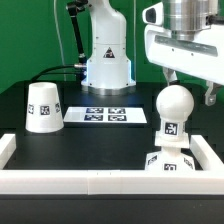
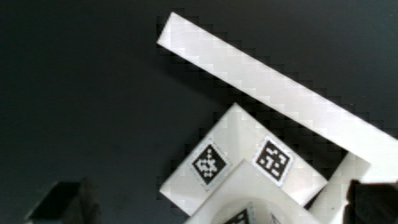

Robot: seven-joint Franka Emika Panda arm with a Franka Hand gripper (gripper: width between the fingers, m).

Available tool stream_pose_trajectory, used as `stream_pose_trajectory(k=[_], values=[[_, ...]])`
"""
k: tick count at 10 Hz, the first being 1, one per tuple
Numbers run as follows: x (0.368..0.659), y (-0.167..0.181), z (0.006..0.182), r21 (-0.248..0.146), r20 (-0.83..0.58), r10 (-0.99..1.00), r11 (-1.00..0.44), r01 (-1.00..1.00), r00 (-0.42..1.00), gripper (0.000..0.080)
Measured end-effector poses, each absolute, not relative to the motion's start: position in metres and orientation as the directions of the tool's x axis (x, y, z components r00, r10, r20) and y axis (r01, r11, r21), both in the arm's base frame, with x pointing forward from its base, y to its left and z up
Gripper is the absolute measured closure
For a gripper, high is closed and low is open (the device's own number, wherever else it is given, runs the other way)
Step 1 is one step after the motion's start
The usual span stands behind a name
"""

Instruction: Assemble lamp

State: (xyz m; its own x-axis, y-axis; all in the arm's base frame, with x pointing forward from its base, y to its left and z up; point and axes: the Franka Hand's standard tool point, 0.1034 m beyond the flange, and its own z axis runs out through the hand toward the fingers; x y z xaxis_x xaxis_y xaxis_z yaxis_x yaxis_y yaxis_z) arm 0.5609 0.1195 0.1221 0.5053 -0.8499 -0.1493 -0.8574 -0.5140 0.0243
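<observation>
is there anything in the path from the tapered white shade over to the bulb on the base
Nothing visible blocks it. The matte white tapered shade stands alone on the black table. Between it and the ball-shaped white bulb on the square white base lies only the flat marker board. The gripper hangs above the bulb.

My arm's base (image 1: 107, 62) stands at about twelve o'clock in the exterior view, a broad glossy white column with a small triangular mark on its front, and a dark cable runs up beside it at eleven o'clock. My wrist and hand come in from about one to two o'clock, cropped by the frame edge, so the links between base and wrist are out of sight. My gripper (image 1: 190, 84) hangs fingers-down, high above the desk. In the wrist view only the blurred dark tips of my fingers (image 2: 59, 200) show at seven and five o'clock, spread apart with the bulb's white base showing between them.
</observation>
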Motion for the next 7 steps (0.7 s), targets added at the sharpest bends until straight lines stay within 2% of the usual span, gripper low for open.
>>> stream_pose_trajectory(k=[4, 7], values=[[0.514, 0.102, 0.12, 0.031, -0.161, -0.662, -0.744, -0.667, 0.732, 0.0101], [0.483, 0.049, 0.119, 0.002, -0.136, -0.536, -0.841, -0.541, 0.833, 0.0101]])
